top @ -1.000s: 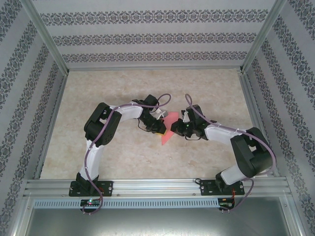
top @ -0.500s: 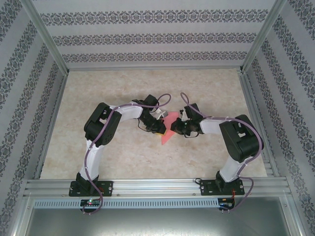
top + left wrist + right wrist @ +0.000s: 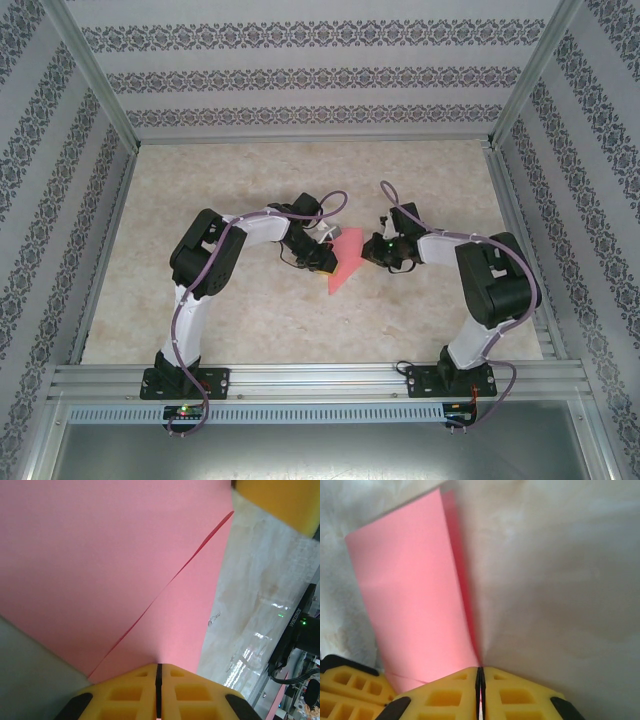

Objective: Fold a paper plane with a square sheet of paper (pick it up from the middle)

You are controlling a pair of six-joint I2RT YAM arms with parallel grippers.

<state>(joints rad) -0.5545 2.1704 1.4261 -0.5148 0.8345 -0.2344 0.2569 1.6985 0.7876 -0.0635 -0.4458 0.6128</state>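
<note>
Pinching the pink sheet (image 3: 345,268) from both sides

So we've got the folded pink sheet around the middle of the desk (image 3: 250,180), right between the two arms, pointy end aimed at the near edge. The left fingers (image 3: 152,674) are squeezed together on its left side, and a crease runs diagonally away from them. The right fingers (image 3: 472,676) look clamped on it too, with pink showing in the seam.

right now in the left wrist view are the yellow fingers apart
No, the fingers of the left gripper meet at a thin seam, pinching the pink paper.
</note>
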